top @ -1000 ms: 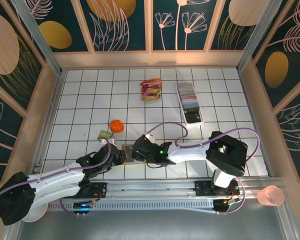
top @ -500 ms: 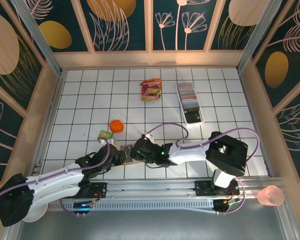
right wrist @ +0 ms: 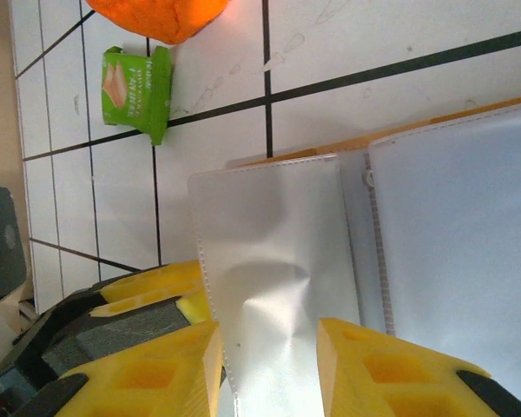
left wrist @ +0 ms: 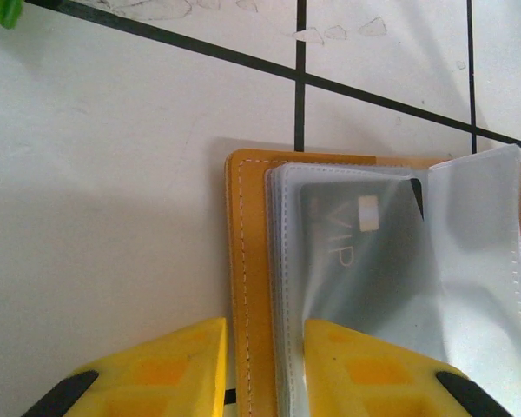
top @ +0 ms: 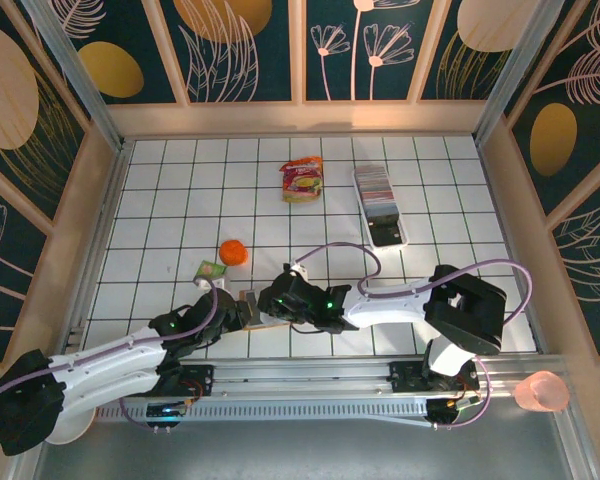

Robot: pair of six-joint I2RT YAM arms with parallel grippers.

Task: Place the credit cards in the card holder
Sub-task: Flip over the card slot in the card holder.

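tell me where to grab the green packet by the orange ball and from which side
Pinch the green packet across its two long edges, coming straight down from above. It lies flat on the tiled table, and the orange ball sits close by one short end, so the long sides look freer.

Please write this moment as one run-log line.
left hand: astride card holder edge | right hand: straddles clear sleeve | grey card: inside holder

A small orange-brown folding wallet (top: 258, 318) is seen at lower centre. It is flanked by the left gripper (top: 235, 311) and right gripper (top: 270, 300).
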